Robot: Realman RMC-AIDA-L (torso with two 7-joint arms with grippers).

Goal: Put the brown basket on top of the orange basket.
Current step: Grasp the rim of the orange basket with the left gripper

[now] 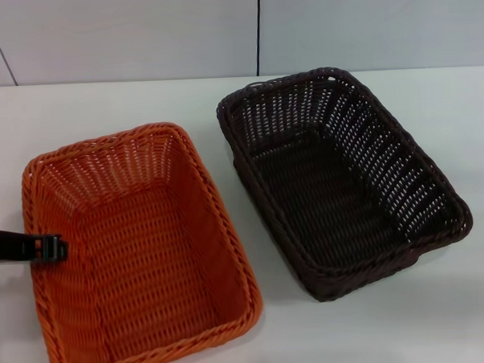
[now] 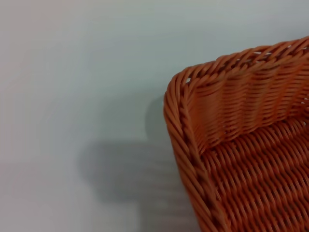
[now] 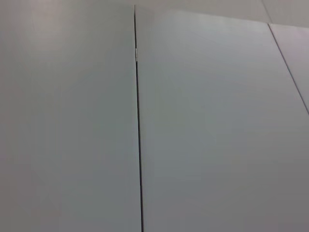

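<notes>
- Brown basket (image 1: pixel 342 181) sits right of frame on the counter (image 1: pixel 102 107), long axis diagonal, beside orange basket (image 1: pixel 136 250).
- Your left gripper (image 1: pixel 52 248) is over the orange rim at far left; fingers' opening: cannot tell.
- Right gripper unseen.

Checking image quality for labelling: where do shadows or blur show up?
Left wrist view: a soft grey shadow on the white table beside the bright orange woven basket, whose weave is slightly blurred. Head view: the dark brown woven basket is sharp.
</notes>
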